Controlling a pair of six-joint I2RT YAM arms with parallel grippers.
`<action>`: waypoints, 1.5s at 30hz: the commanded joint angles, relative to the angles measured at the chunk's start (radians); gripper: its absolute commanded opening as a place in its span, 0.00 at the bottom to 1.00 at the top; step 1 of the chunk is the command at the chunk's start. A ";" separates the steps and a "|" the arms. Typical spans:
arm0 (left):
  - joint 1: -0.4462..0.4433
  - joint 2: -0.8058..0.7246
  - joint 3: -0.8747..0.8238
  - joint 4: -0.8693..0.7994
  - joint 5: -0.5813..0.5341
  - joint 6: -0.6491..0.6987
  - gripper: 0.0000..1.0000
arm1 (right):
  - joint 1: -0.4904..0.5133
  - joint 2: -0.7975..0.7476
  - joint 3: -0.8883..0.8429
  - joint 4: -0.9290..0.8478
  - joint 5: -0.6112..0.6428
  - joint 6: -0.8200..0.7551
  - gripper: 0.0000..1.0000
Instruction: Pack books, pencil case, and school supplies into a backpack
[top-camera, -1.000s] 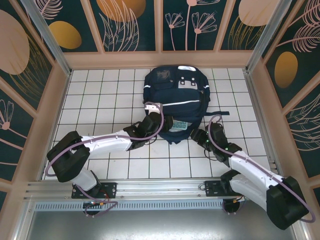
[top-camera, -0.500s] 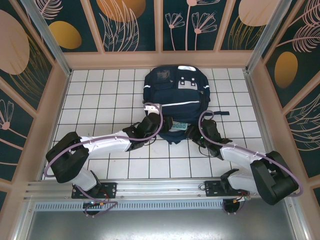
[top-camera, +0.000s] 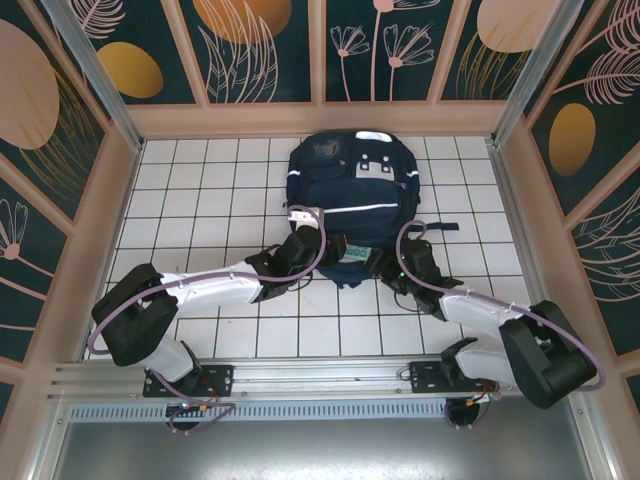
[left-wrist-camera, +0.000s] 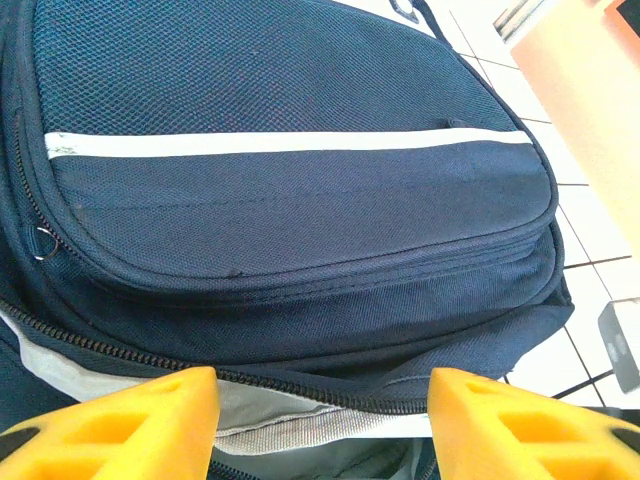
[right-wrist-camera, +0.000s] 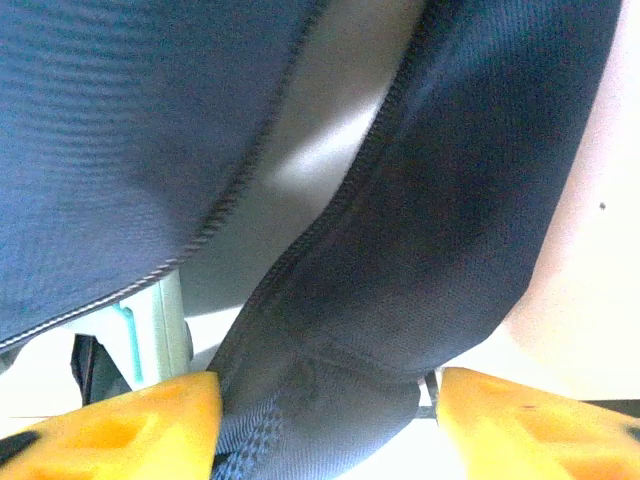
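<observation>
The left pincer (left-wrist-camera: 322, 388) is open. Its two yellow fingers (left-wrist-camera: 130, 430) stand far apart at the bottom of the left wrist view. Between them lies the edge of the backpack (top-camera: 352, 190), with its zipper (left-wrist-camera: 150, 355) and a strip of grey lining (left-wrist-camera: 290, 415). I think the pincer is there to get hold of that edge and keep the mouth of the bag wide.

The right pincer (right-wrist-camera: 328, 385) has its two fingers apart too, at the bottom of its own view. A fold of dark blue bag cloth fills the gap between them. I cannot tell if the fingers squeeze the fold or just sit around it. I think this pincer is working on the other side of the mouth.

In the top view, both pincers are in the middle of the frame, one on each side of the bag's lower end. Between them sits the teal calculator (top-camera: 352, 252), right in the opening. It looks partly in the bag, so I think it needs a push to go all the way in.

The backpack lies flat on the white tiled tabletop (top-camera: 200, 200), in the upper middle of the frame, with its mouth facing the arms. That way the arms can reach in. A dark strap (top-camera: 440, 228) sticks out on the right.

Counting: two pincers, four yellow fingers, one backpack, one calculator, one white stripe (left-wrist-camera: 290, 143) across the front pocket. What else is inside the bag is hidden, so I cannot count it.
</observation>
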 joint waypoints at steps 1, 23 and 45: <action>0.005 0.004 0.002 -0.002 0.007 -0.014 0.58 | 0.004 0.048 -0.016 0.058 -0.032 0.002 0.47; 0.006 -0.040 -0.010 -0.057 -0.133 -0.001 0.60 | -0.171 -0.289 0.095 -0.225 0.054 -0.238 0.00; 0.224 0.127 -0.153 0.162 -0.056 0.410 0.53 | -0.428 -0.216 0.134 -0.268 -0.037 -0.305 0.00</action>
